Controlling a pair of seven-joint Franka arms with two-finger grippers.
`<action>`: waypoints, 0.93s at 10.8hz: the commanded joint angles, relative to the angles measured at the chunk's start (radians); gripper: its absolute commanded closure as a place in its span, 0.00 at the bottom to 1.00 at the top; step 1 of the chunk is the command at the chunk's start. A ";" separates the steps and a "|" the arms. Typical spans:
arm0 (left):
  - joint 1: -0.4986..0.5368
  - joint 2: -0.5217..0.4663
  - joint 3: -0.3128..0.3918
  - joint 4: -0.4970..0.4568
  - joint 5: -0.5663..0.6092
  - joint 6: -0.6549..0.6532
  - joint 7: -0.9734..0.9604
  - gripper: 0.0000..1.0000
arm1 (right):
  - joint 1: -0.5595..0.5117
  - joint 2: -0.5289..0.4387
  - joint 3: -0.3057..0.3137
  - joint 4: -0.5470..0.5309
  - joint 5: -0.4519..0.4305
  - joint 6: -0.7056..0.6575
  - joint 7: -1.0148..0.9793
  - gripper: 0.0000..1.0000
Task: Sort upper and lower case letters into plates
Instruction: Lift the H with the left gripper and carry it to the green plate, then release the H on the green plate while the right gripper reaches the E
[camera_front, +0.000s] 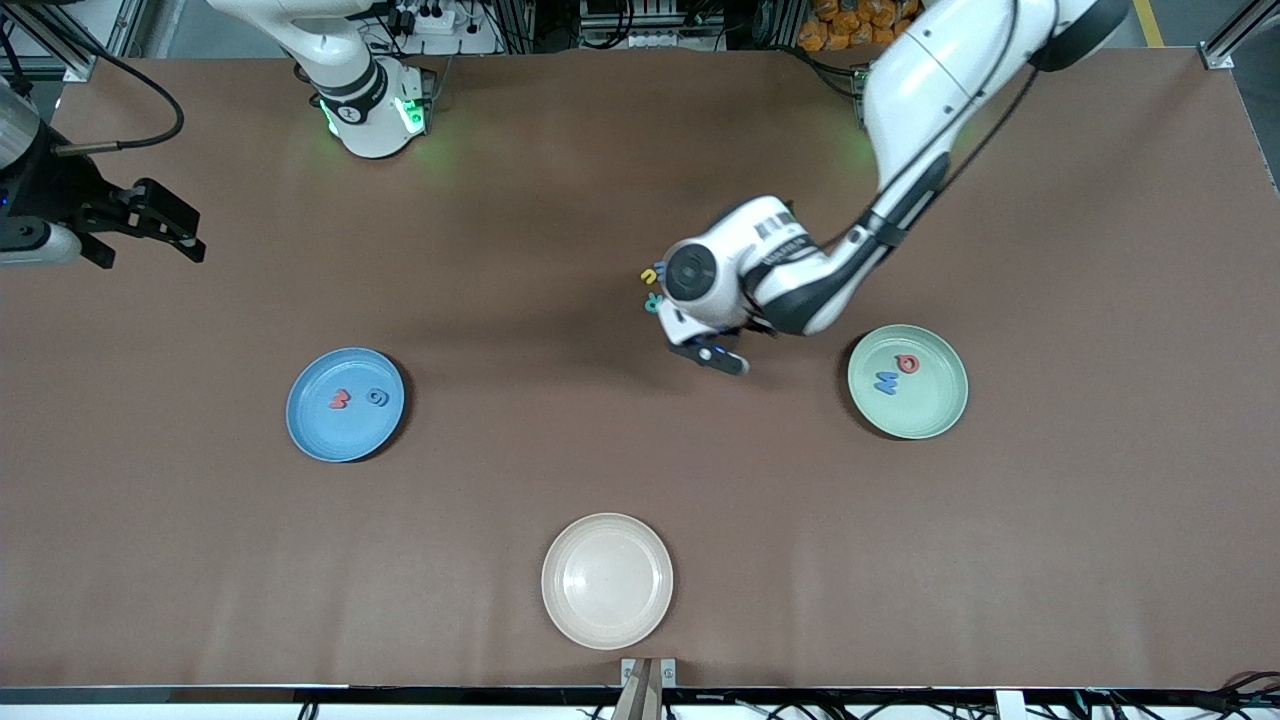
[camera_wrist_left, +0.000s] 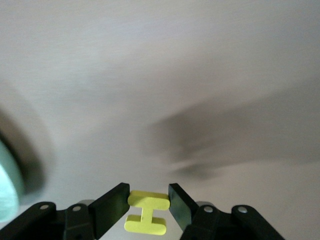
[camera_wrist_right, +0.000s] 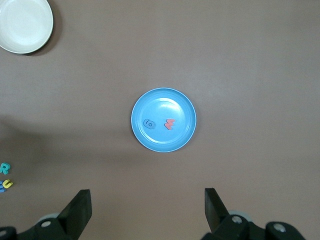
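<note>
Blue plate (camera_front: 345, 404), red letter (camera_front: 339, 400) and blue letter (camera_front: 377, 398) in it; mint plate (camera_front: 907, 381), blue letter (camera_front: 886, 381) and red letter (camera_front: 907, 364) in it; cream plate (camera_front: 607, 580); left tool (camera_wrist_left: 147, 207) over table (camera_front: 560, 430), clamping yellow letter (camera_wrist_left: 146, 212); right tool (camera_wrist_right: 147, 212) waiting, wide.

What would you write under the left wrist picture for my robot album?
The left gripper pinches a yellow letter H above the brown table.

A brown matte surface (camera_front: 560, 200) fills the room's middle; cables (camera_front: 430, 20) and metal framing (camera_front: 1225, 45) line its top edge.
</note>
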 joint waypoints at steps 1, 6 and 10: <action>0.089 -0.058 -0.024 -0.114 0.087 0.011 0.060 0.87 | 0.019 0.029 0.026 0.011 0.014 0.001 -0.011 0.00; 0.382 -0.130 -0.130 -0.175 0.087 0.015 0.367 0.90 | 0.100 0.088 0.113 0.008 0.012 0.015 0.004 0.00; 0.564 -0.129 -0.158 -0.275 0.108 0.172 0.493 0.90 | 0.162 0.187 0.196 0.008 0.014 0.058 -0.003 0.00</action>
